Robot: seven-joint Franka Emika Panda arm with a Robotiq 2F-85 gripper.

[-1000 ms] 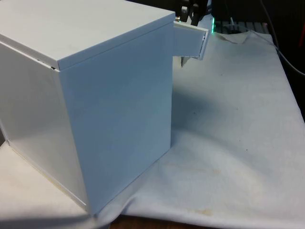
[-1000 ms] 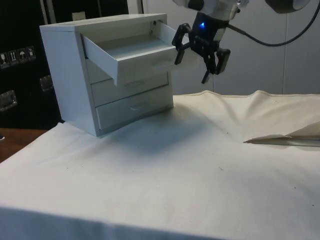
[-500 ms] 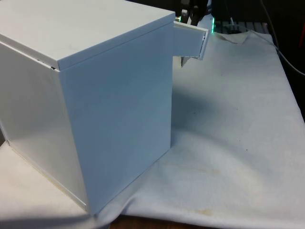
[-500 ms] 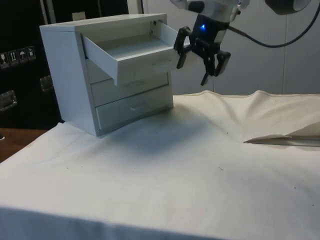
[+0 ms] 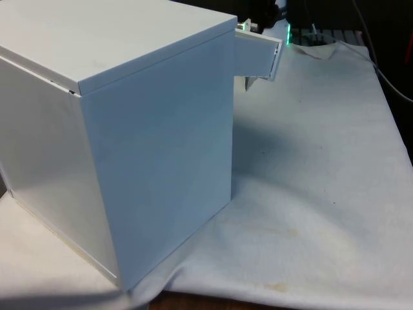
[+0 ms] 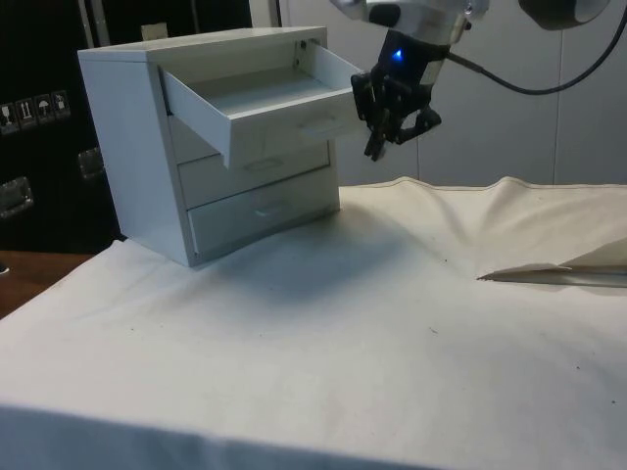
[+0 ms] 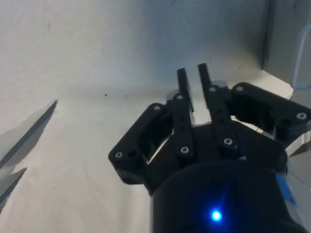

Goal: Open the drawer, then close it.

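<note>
- While the top drawer [image 6: 265,103] stands pulled out, opening looks done.
- Closing remains.
- Gripper [image 6: 385,137] beside the drawer front, fingers narrowed, holding nothing.

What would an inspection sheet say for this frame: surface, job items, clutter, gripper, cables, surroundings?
Surface: white cloth, wrinkled, with a raised fold at the side view's right.
Job's things: white chest of drawers; top drawer pulled out, the three lower drawers shut.
Clutter: nothing seen.
Gripper: black gripper in the air just beyond the top drawer's front, fingers nearly together, holding nothing.
Cables: black cable looping off the arm.
Surroundings: dark cabinets behind the chest.
</note>
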